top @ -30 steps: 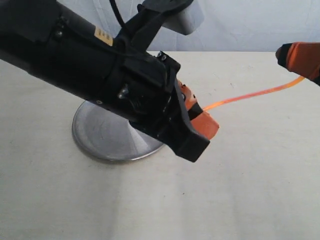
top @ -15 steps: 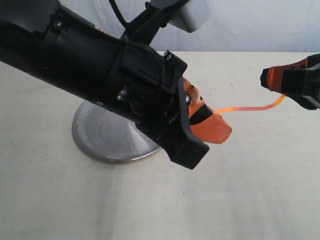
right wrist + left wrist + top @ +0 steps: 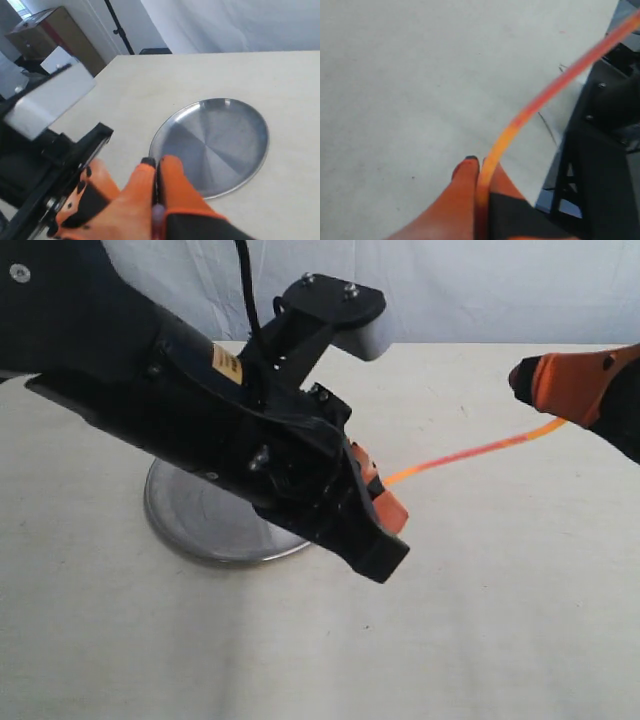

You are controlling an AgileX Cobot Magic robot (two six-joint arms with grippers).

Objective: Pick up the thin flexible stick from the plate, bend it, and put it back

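Left pincer [image 3: 479, 169] is clamped on one end of the stick [image 3: 545, 95]. Its orange pads [image 3: 462, 197] are pressed together and the strand comes out from between them. Right pincer [image 3: 156, 167] is closed too, pads tight together. A pale bit low between them is probably the stick's whitish end, but that view is too blurred to be sure. In the exterior view the stick runs from the left pincer across to the right pincer, nearly straight with a slight curve, held in the air above the tabletop [image 3: 430, 640]. The plate [image 3: 195, 518] sits on the tabletop behind the left pincer, partly hidden under the left arm [image 3: 180, 410] and well apart from the right pincer.
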